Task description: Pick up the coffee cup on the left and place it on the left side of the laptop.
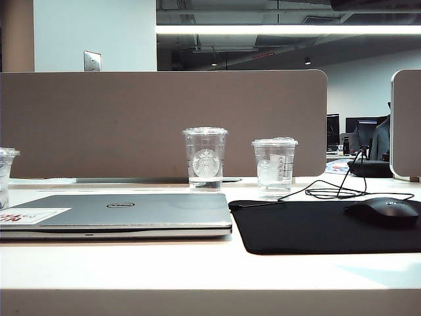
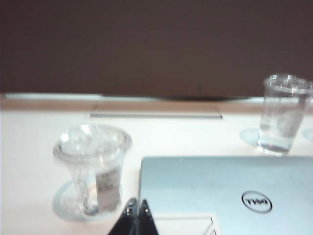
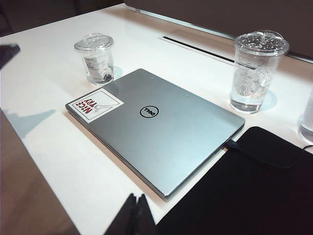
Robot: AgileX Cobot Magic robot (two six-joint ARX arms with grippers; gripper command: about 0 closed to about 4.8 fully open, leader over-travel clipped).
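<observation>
The coffee cup (image 2: 93, 166), short, clear and lidded with a white label, stands upright on the white desk just off the laptop's left edge (image 1: 5, 176) (image 3: 95, 58). The grey Dell laptop (image 1: 131, 210) (image 2: 220, 188) (image 3: 156, 132) lies closed and flat, with a white sticker with red marks on the corner nearest the cup. My left gripper (image 2: 137, 204) is shut and empty, drawn back from the cup, which stands free. My right gripper (image 3: 138, 198) is shut and empty over the desk's front edge, beside the laptop's near corner. Neither gripper shows in the exterior view.
A taller Starbucks cup (image 1: 205, 158) (image 2: 283, 112) (image 3: 257, 68) stands behind the laptop and a mid-height clear cup (image 1: 274, 168) behind the mouse pad. A black mouse pad (image 1: 316, 227) (image 3: 244, 196) with a black mouse (image 1: 385, 210) and its cable lies to the right. A brown partition (image 1: 131, 118) closes the back.
</observation>
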